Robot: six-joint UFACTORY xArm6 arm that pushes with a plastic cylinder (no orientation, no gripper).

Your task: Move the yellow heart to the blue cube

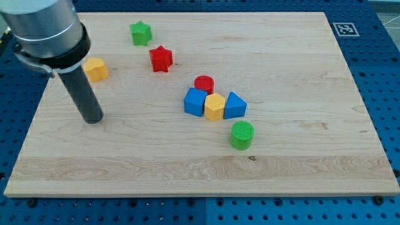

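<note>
- The wooden board fills most of the view on a blue pegboard.
- The arm's dark rod ends in my tip, near the view's left, well apart from the central blocks; it has no jaws to open or close.
- The yellow heart lies just above and right of the tip, apart from it.
- The blue cube touches a yellow hexagon, with a blue triangle beside that.
- A red cylinder, green cylinder, red star and green star sit around.

heart far left of cube
</note>
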